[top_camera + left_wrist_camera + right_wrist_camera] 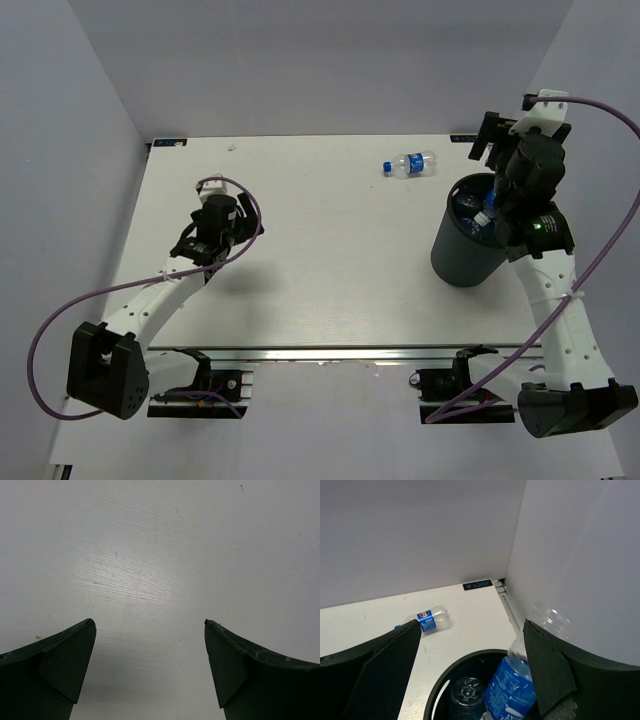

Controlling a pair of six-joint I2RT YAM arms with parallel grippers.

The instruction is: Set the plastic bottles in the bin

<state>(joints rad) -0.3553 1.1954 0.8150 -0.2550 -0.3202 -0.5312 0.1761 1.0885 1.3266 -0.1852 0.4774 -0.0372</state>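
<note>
The black bin stands at the right of the table. My right gripper hangs over its mouth, jaws wide open. In the right wrist view the gripper is above the bin's rim. A clear bottle with a blue label stands tilted inside the bin, partly hidden behind my right finger. A second bottle lies deeper in the bin. One more bottle lies on its side on the table behind the bin; it also shows in the right wrist view. My left gripper is open and empty over bare table.
The white enclosure walls rise close behind and to the right of the bin. The table's far edge with a small black label lies just past the loose bottle. Purple cables loop from both arms.
</note>
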